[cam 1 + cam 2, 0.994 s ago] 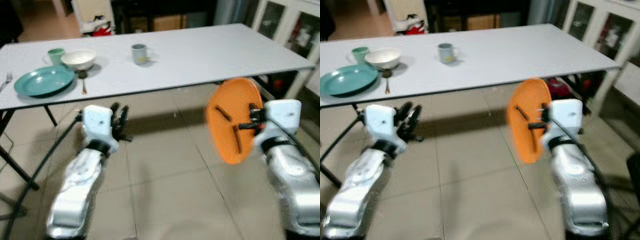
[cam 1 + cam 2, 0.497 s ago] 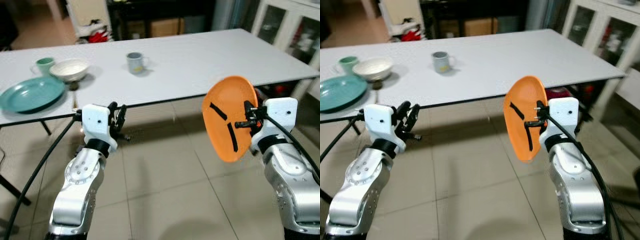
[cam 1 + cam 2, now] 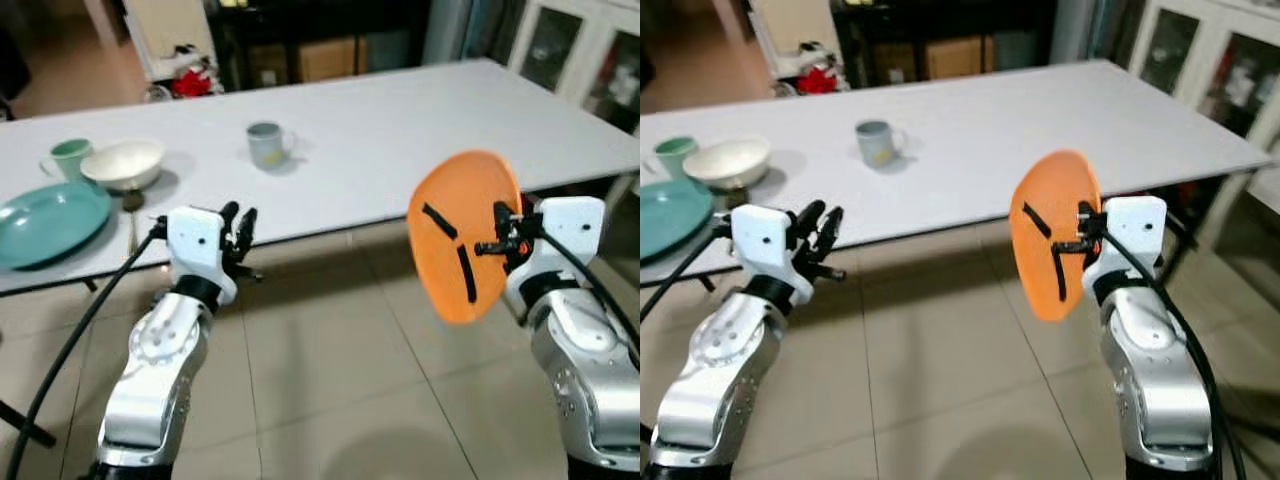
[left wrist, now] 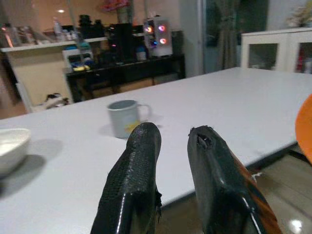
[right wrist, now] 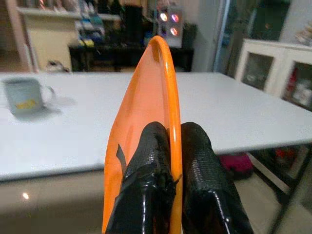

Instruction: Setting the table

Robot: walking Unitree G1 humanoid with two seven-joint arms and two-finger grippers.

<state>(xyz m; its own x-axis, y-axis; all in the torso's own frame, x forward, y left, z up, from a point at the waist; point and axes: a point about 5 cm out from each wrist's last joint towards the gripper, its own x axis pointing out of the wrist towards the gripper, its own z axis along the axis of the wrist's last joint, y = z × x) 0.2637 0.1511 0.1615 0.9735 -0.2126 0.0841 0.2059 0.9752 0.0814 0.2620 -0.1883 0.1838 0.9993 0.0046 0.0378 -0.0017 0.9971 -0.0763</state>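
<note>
My right gripper [image 3: 500,240] pinches the rim of the orange plate [image 3: 462,235], 1 finger on each face, and holds it on edge in the air, short of the table [image 3: 420,120] and well above the height of its top. My left gripper [image 3: 238,232] is empty, its 2 fingers [image 4: 134,190] a little apart, pointing at the table from just short of its edge. Out on the top stand a grey mug [image 3: 266,145], then a white bowl [image 3: 122,163], a green cup [image 3: 67,158] and a teal plate [image 3: 45,210] at the left end. I judge this the carry step. Next I need to close in, tip the plate flat and set it down right of the mug.
</note>
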